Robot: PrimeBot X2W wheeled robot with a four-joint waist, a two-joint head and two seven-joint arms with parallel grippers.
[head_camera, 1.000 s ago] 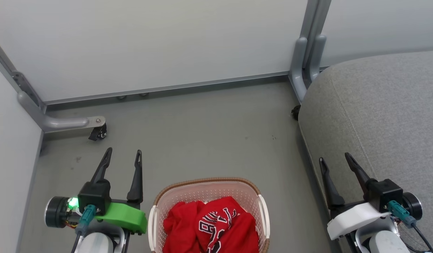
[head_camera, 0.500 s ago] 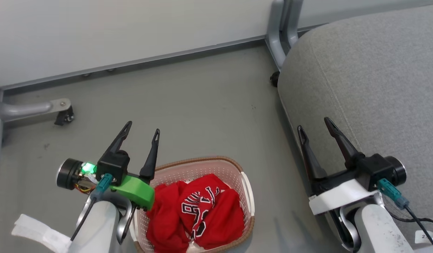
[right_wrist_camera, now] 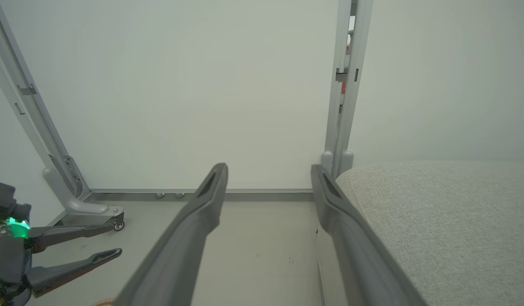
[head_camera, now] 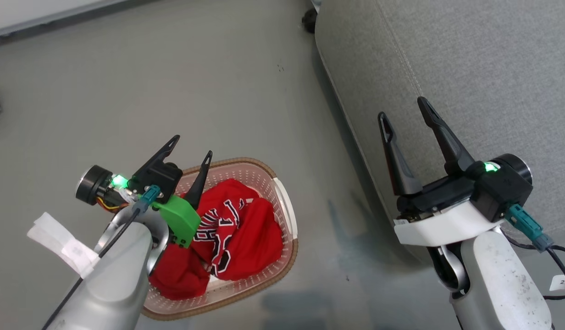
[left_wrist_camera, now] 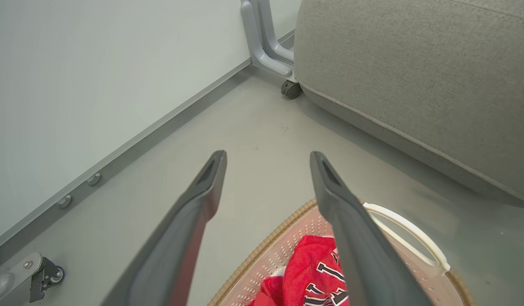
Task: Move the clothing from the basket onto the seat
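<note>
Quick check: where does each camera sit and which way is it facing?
Head view: on the head, looking down at basket, clothing, seat; both forearms, left tool, right tool.
Left wrist view: on the left wrist, facing over the basket rim towards wall and seat; own open fingers.
Right wrist view: on the right wrist, facing the wall beside the seat; own fingers, left tool.
Shared: seat in all three.

One basket, one seat, one clothing heap, one left hand, one right hand

We take this for a lab's staged room: white partition panels on castored grey metal frames, bare grey floor, one upholstered seat.
</note>
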